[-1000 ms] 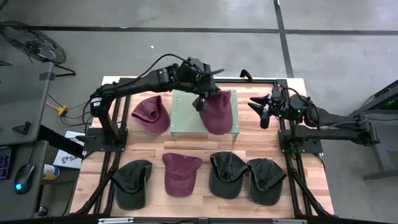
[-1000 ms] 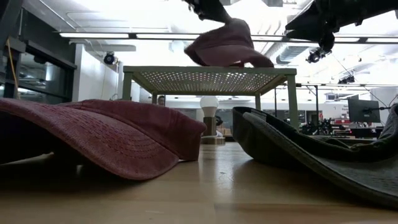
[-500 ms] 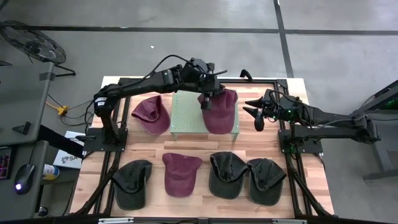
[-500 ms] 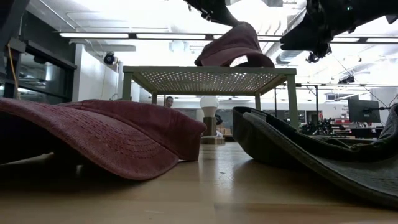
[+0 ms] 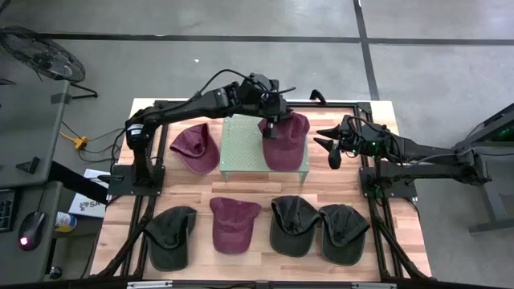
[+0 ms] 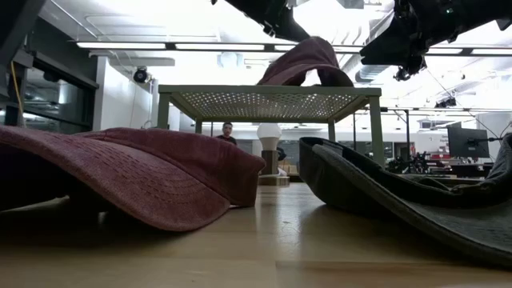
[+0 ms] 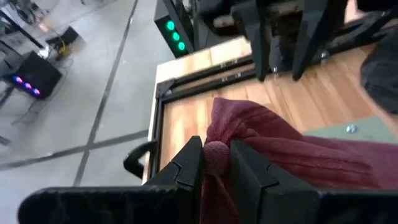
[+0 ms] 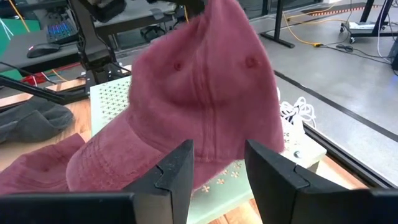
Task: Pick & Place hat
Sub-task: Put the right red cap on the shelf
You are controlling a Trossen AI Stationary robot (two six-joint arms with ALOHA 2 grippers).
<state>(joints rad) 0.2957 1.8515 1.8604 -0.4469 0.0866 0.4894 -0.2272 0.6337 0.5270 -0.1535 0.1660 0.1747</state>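
Maroon cap (image 5: 286,141) on the right side of the green perforated stand (image 5: 241,144), crown pinched up at its top button by the left gripper (image 5: 271,128), jaws clamped tight there. Right gripper (image 5: 330,147) just beside the stand, jaws apart, holding nothing. Would stay on the stand if let go now, with its brim resting on the top.

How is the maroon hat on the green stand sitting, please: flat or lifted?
Partly lifted: the left end effector pinches the maroon hat by its crown while its brim rests on the green stand.
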